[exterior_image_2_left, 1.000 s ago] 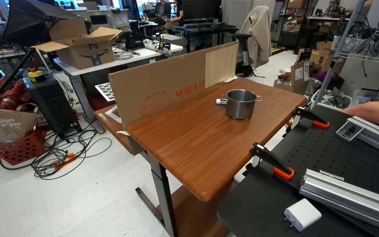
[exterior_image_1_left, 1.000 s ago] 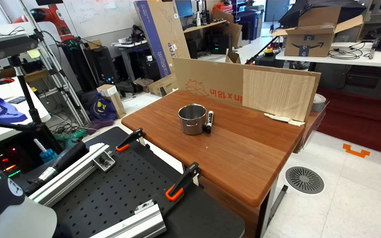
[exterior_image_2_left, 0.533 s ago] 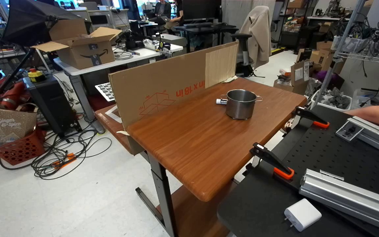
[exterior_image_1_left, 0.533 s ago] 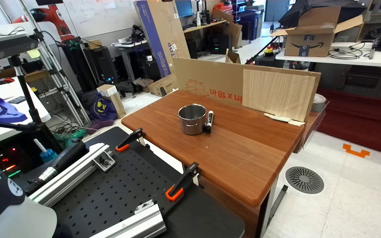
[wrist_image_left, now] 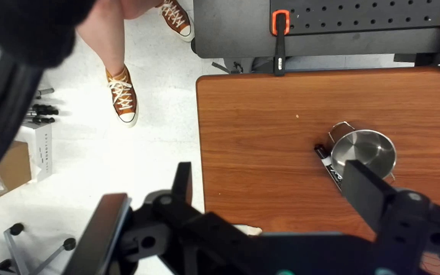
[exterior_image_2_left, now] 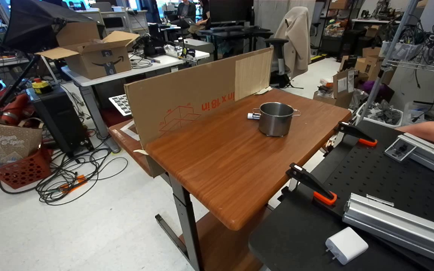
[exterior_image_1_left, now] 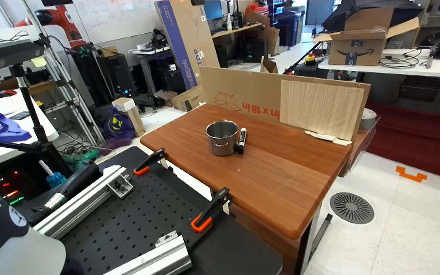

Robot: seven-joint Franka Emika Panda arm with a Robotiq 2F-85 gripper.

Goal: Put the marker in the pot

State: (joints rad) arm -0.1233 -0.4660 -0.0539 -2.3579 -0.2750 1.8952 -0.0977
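The dry-erase marker [exterior_image_1_left: 242, 140] is slim, black at its capped end, dark with white print along the barrel and white at the other end. It lies on the wood-grain surface [exterior_image_1_left: 277, 183] near the centre of an exterior view, just beside the right wall of the stainless-steel pot [exterior_image_1_left: 222, 145]; I cannot tell whether they touch. The pot stands upright, straight-walled, with wire handles; its shiny inner base shows in the wrist view. In an exterior view where the cardboard panel [exterior_image_2_left: 179, 90] fills the upper middle, only the marker's white end shows, left of the pot.

In the wrist view the fingers [wrist_image_left: 367, 194] stand wide apart over the lower part of the frame; the one at right overlaps one end of the marker.

Against half a second ago, marker and pot keep their places in both exterior views. A dark shape [exterior_image_1_left: 198, 2] at the top edge of an exterior view dips slightly lower; what it is, I cannot tell.

The panel stands along the surface's upper edge, and two clamps [exterior_image_1_left: 214, 206] sit at its lower-left edge in an exterior view. Wood grain runs broadly from the marker to the rounded corner at lower right. In the wrist view the surface's left edge falls near mid-frame, pale floor [wrist_image_left: 159, 152] beyond it.
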